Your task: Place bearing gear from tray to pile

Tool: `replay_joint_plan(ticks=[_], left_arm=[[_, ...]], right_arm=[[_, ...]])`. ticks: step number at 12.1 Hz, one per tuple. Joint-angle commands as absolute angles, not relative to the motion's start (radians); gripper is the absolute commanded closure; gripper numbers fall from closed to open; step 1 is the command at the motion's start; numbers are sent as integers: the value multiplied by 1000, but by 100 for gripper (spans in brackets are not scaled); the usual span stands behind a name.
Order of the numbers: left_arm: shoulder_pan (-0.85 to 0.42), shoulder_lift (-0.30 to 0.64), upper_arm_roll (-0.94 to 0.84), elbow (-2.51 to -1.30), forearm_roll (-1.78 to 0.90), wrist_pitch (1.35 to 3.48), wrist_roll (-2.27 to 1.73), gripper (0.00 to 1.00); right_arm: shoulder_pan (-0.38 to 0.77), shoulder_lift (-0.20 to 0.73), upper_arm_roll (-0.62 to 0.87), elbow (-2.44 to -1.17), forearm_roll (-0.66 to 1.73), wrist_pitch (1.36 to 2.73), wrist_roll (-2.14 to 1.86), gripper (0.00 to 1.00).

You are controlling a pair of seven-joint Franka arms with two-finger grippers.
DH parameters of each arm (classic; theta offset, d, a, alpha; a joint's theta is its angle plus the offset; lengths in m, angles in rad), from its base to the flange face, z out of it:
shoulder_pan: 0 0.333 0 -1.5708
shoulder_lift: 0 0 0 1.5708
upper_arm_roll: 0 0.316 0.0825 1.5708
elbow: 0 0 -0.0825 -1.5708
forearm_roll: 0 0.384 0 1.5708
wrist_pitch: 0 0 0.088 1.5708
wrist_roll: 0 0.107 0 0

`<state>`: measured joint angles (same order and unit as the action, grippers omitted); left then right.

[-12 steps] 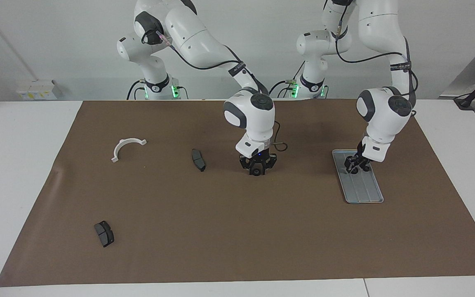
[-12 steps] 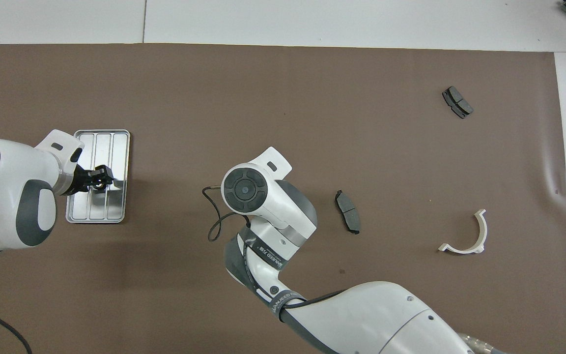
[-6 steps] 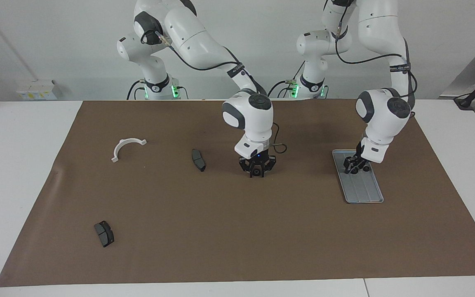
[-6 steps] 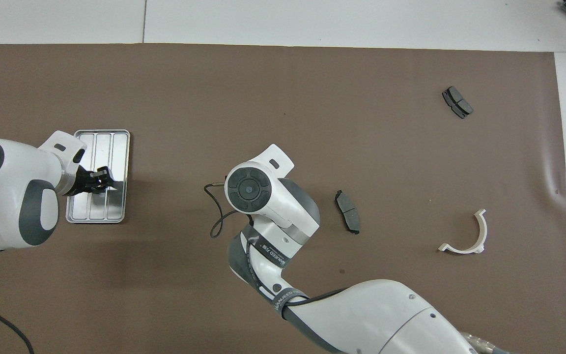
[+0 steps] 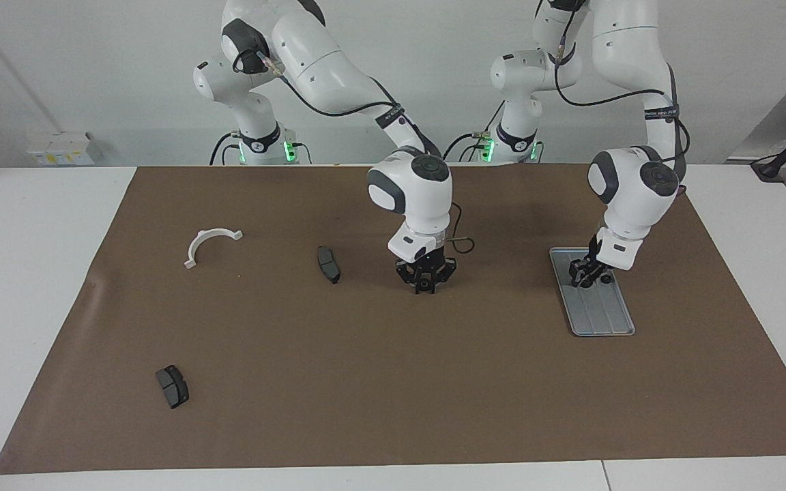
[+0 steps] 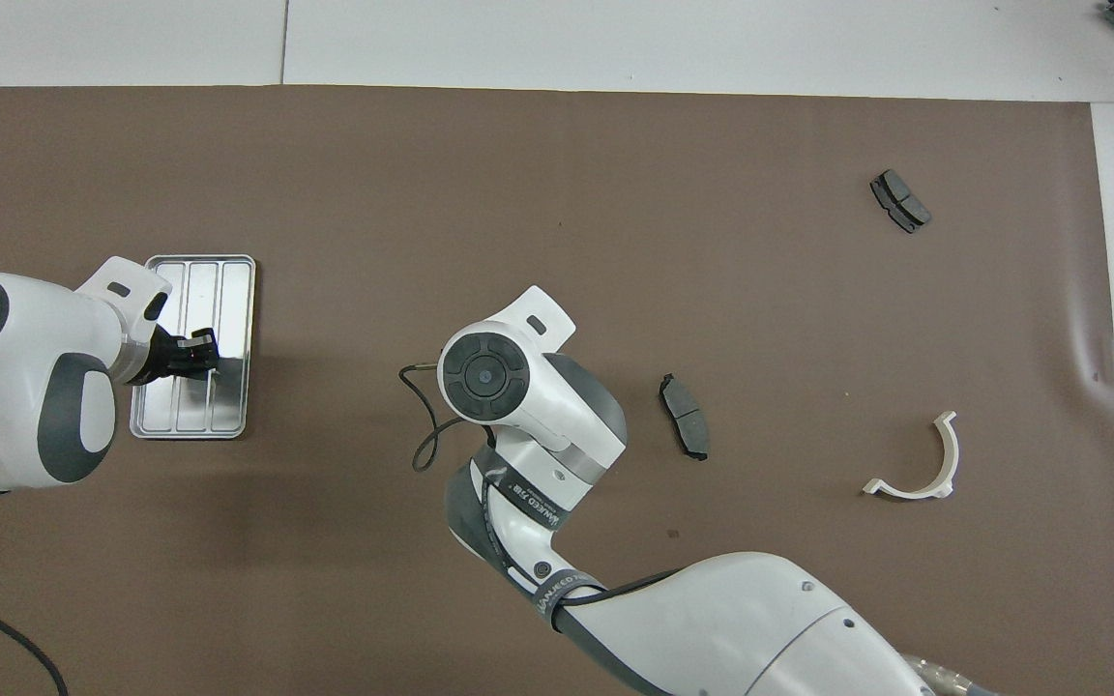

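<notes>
Left hand (image 5: 588,274) clamped on bearing gear, low over tray (image 5: 604,320); weak pinch risks a drop. Right hand (image 5: 426,281), twelve o'clock of table centre: closure unclear.

**Overhead view: left end effector over tray, parts scattered on brown mat**

The left end effector (image 6: 191,354) sits over the flat grey ridged metal tray (image 6: 228,280) at the left arm's end of the counter (image 6: 712,39). The right arm's white wrist covers its end effector at mid-mat. Beside it lies a dark grey curved pad (image 6: 685,416). Toward the right arm's end lie a white half-ring bracket (image 6: 939,464) and, farther from the robots, a second dark grey pad (image 6: 899,200), all well apart.
</notes>
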<state>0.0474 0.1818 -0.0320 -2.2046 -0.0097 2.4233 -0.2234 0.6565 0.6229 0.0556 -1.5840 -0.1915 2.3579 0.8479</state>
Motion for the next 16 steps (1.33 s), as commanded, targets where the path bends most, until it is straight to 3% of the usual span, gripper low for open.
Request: replay_joint_plan(ticks=[1, 6, 8, 10, 13, 16], left_arm=[[46, 189, -32, -2195, -9, 2431, -213, 84], [35, 190, -34, -2031, -9, 2239, -232, 94], [3, 186, -41, -1987, -11, 2175, -291, 96], [-60, 187, -41, -1979, -11, 2174, -406, 97], [-136, 187, -41, -1971, -12, 2174, -530, 97], [-195, 187, -43, -1964, -14, 2183, -632, 97]], right_arm=[[661, 604, 64, -1603, -218, 2327, 896, 60], [663, 600, 69, -1605, -216, 2293, 896, 60], [663, 600, 69, -1598, -218, 2295, 894, 74], [660, 601, 69, -1592, -216, 2299, 893, 98], [643, 588, 60, -1588, -218, 2301, 891, 100], [542, 514, 58, -1609, -216, 2292, 823, 100]])
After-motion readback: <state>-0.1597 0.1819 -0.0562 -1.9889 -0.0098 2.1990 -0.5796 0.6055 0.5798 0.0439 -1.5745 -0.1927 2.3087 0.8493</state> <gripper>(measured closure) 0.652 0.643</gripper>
